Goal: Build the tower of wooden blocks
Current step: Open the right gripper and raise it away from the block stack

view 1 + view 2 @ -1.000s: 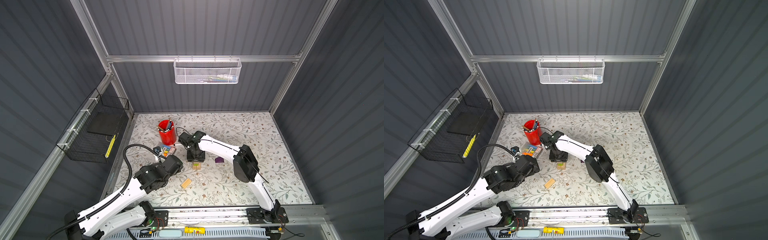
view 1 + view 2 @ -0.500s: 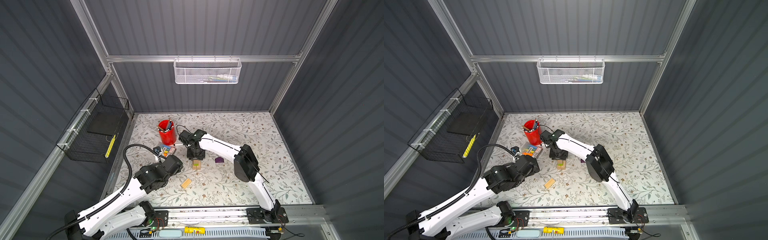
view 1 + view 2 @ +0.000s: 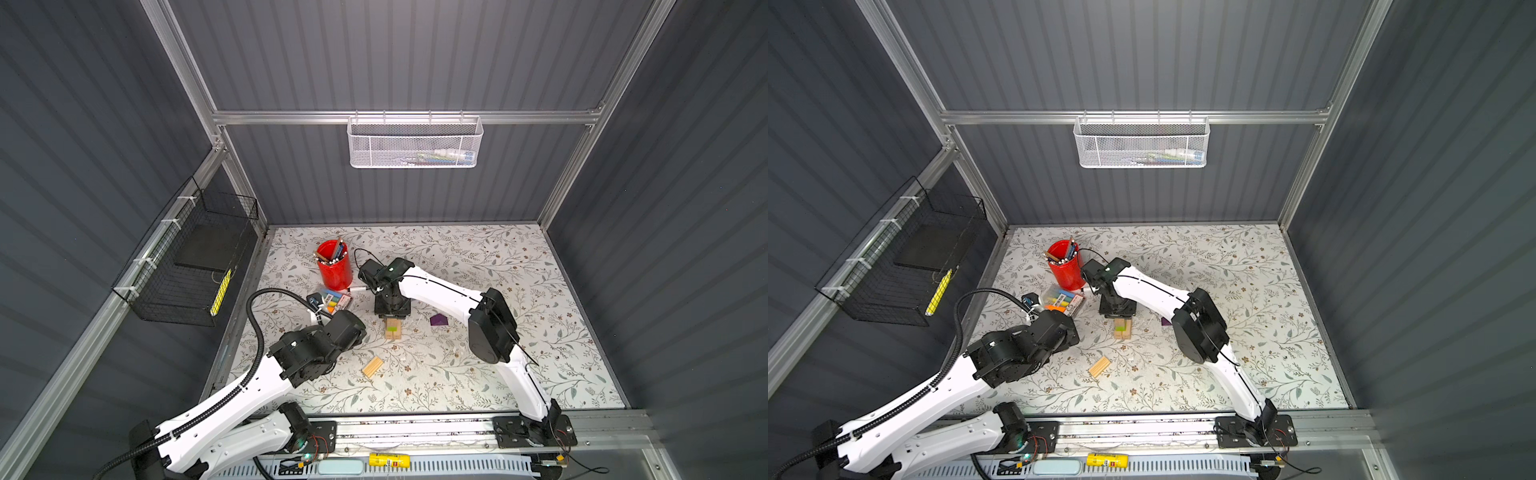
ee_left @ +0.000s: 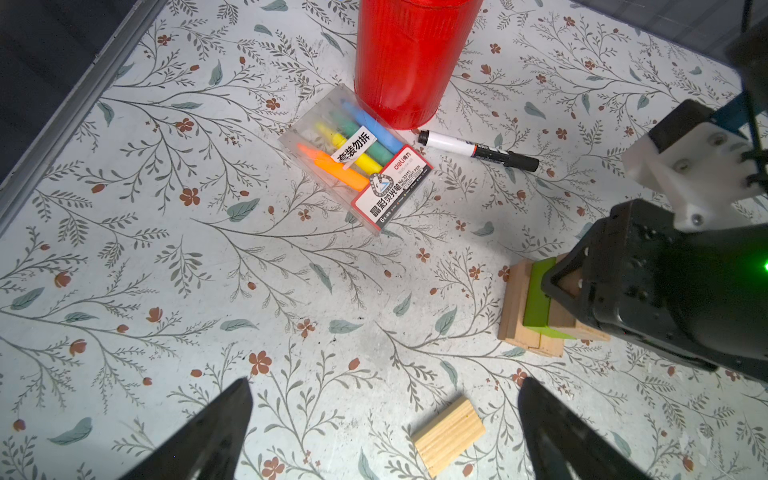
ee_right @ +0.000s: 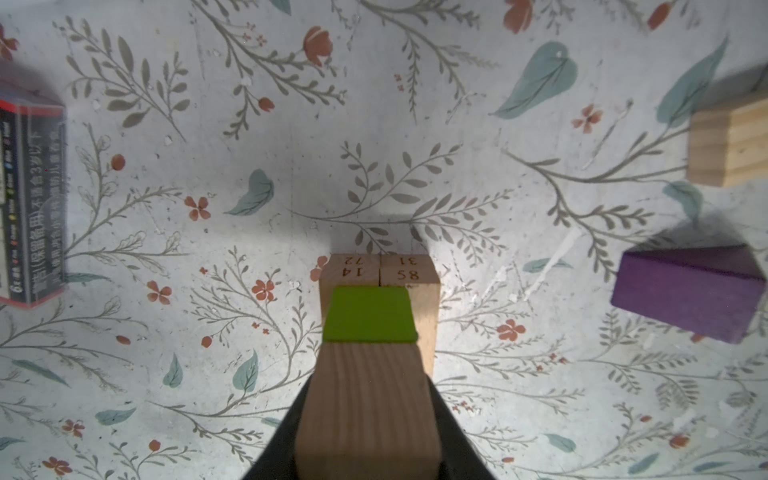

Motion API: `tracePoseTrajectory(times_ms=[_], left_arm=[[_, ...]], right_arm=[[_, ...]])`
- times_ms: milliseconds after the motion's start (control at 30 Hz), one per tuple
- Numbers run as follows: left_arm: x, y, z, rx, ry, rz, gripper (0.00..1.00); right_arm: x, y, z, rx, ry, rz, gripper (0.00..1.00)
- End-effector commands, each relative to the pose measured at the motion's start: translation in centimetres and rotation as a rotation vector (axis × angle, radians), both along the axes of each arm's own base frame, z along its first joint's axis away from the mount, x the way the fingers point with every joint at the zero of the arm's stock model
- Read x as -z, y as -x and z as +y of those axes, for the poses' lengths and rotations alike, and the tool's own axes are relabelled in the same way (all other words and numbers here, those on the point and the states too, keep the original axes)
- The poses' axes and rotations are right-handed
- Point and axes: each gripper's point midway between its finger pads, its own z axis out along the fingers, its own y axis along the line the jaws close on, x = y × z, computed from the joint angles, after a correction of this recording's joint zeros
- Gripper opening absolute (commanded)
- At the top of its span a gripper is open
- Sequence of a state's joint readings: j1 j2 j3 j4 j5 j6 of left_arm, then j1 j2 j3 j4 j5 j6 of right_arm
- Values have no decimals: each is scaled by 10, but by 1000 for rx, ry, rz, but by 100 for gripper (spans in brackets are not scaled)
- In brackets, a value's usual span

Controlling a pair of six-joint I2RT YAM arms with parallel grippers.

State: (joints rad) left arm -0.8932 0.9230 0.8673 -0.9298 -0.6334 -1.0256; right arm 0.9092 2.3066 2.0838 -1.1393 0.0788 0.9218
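The tower [image 3: 393, 332] [image 3: 1123, 332] is a short stack of pale wood blocks with a lime-green block [image 5: 370, 313] [image 4: 538, 295] on top. My right gripper [image 3: 393, 319] [image 5: 370, 399] hangs just above it, shut on a grooved pale wood block [image 5: 365, 382]; I cannot tell whether that block touches the green one. A purple block [image 3: 439, 320] [image 5: 685, 291] lies to the tower's right. A grooved wood block [image 3: 372, 367] [image 4: 449, 434] lies in front, just ahead of my open, empty left gripper [image 4: 384, 380]. Another pale block [image 5: 727, 145] shows near the purple one.
A red pen cup [image 3: 334, 270] stands behind and left of the tower, with a highlighter packet [image 3: 332, 301] and a black marker [image 4: 478, 151] beside it. A black wire basket [image 3: 187, 266] hangs on the left wall and a white mesh basket [image 3: 415, 143] on the back wall.
The right gripper stays over the tower with barely any shift. The left arm has not moved.
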Motion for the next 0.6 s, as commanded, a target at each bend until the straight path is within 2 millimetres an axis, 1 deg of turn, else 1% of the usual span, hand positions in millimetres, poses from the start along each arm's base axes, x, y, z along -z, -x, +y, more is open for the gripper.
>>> tracePoseTrajectory(times_ms=[0, 100, 267, 333, 433, 500, 567], left_arm=[[2, 0, 8, -17, -31, 2, 100], [0, 0, 7, -9, -37, 3, 100], [-3, 2, 5, 13, -39, 13, 100], [-1, 4, 4, 34, -45, 30, 100], [4, 8, 0, 80, -56, 63, 100], [8, 11, 0, 98, -67, 86, 100], [13, 14, -8, 161, -64, 108, 100]], right_arm=[[-12, -5, 0, -5, -7, -21, 43], [-23, -5, 4, -16, -32, -31, 49], [-54, -4, -2, -32, -64, -79, 59], [-67, -1, -9, -38, -80, -104, 64], [-82, 7, -13, -74, -141, -138, 71], [-89, 14, -18, -103, -174, -161, 77], [-95, 20, -25, -131, -203, -188, 81]])
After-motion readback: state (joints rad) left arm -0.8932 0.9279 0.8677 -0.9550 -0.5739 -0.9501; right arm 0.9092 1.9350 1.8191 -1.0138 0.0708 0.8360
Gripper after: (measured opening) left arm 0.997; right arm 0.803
